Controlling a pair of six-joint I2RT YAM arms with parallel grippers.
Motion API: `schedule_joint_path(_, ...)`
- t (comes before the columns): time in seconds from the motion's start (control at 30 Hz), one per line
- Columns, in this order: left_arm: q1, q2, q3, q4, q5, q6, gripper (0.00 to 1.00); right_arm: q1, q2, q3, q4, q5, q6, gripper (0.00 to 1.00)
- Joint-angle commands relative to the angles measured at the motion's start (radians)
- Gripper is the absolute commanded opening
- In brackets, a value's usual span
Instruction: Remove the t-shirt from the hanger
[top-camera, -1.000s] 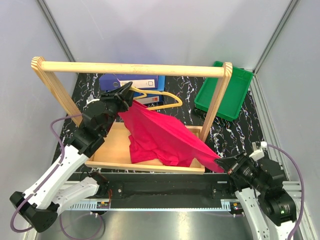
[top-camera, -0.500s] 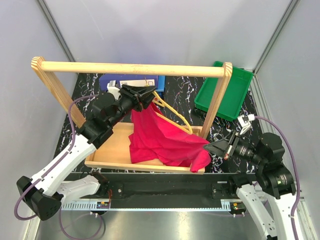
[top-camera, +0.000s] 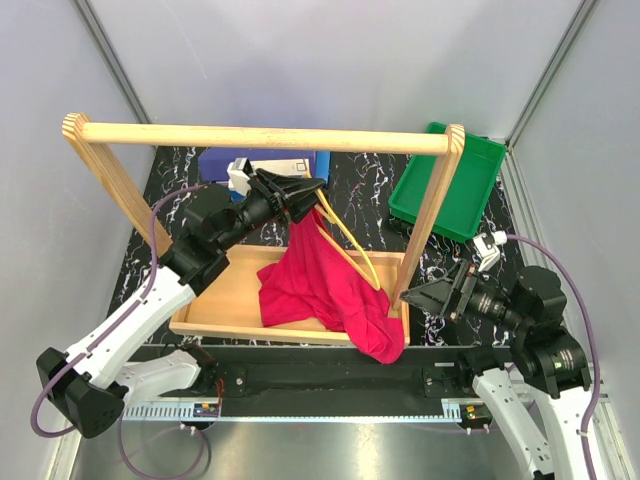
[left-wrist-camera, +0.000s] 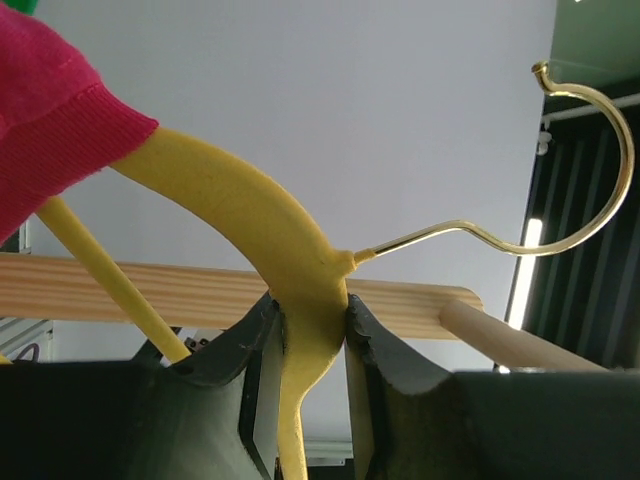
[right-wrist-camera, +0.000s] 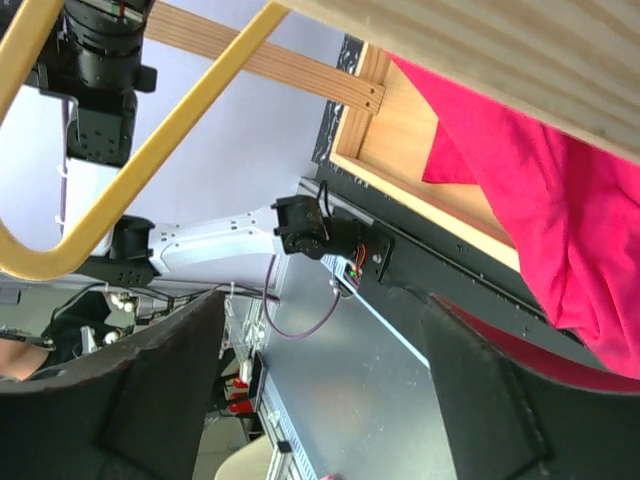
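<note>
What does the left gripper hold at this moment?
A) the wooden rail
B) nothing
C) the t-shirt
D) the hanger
D: in the left wrist view, the left gripper is shut on the yellow body of the hanger, with a finger pressed against each side of it.

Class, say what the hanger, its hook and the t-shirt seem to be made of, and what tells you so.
The hanger: likely matte yellow plastic or coating, from its grainy moulded surface. Its hook: thin shiny gold-coloured wire, probably metal. The t-shirt: soft knit cloth, with fine weave and a stitched hem showing.
</note>
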Motion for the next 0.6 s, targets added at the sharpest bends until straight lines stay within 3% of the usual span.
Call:
schedule_joint_path(0.0, -0.009, -0.001, 0.092, -0.079, -0.034, -0.026, 0.0, 0.005, -0.034, 0.074, -0.056, 0.015, -0.049, 0.91)
schedule_joint_path(0.07, -0.041, 0.024, 0.122, -0.145, -0.055, 0.001, 0.0, 0.006, -0.031, 0.097, -0.063, -0.016, -0.057, 0.93)
schedule_joint_path(0.2, -0.159, 0.036, 0.148, -0.248, -0.239, 0.025, 0.0, 0.003, -0.008, 0.156, -0.05, -0.067, -0.075, 0.99)
schedule_joint_path(0.33, -0.27, 0.064, 0.174, -0.309, -0.343, 0.058, 0.0, 0.005, 0.024, 0.221, -0.064, -0.088, -0.118, 1.0)
schedule_joint_path(0.57, -0.351, 0.119, 0.257, -0.432, -0.465, 0.112, 0.0, 0.005, 0.077, 0.305, -0.1, -0.077, -0.143, 0.99)
